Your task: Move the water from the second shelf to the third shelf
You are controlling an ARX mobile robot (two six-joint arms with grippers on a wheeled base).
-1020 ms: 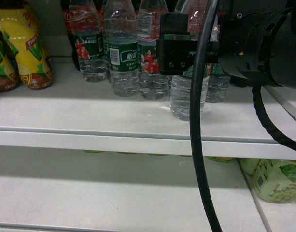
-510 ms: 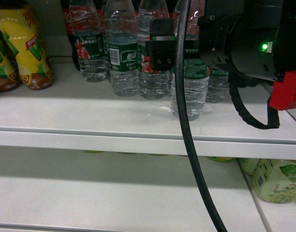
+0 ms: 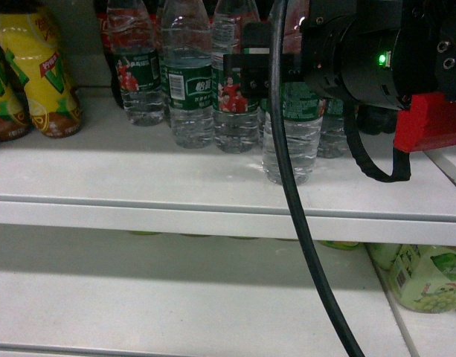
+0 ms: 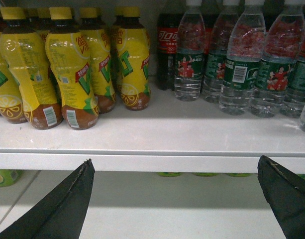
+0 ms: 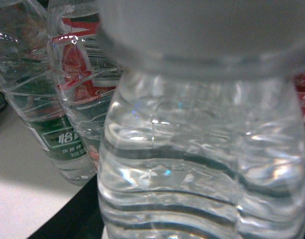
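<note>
The water [image 3: 291, 145], a clear ribbed bottle with a dark green label, stands at the front of the upper white shelf [image 3: 138, 178], ahead of a row of like bottles [image 3: 189, 89]. My right gripper [image 3: 266, 78] reaches in from the right at label height. It is open, with the bottle between its jaws. In the right wrist view the water [image 5: 202, 164] fills the frame and a dark finger [image 5: 67, 219] shows at its lower left. My left gripper [image 4: 174, 169] hangs open and empty below the shelf's front edge [image 4: 152, 162].
Yellow tea bottles [image 3: 42, 67] stand at the shelf's left, and cola bottles [image 4: 167, 45] stand behind the water row. A black cable [image 3: 291, 201] hangs across the lower shelf [image 3: 175, 297]. Green drink bottles [image 3: 428, 279] sit at that shelf's right.
My right arm has moved left, bringing the gripper further round the front water bottle. The bottle has stayed in place on the shelf.
</note>
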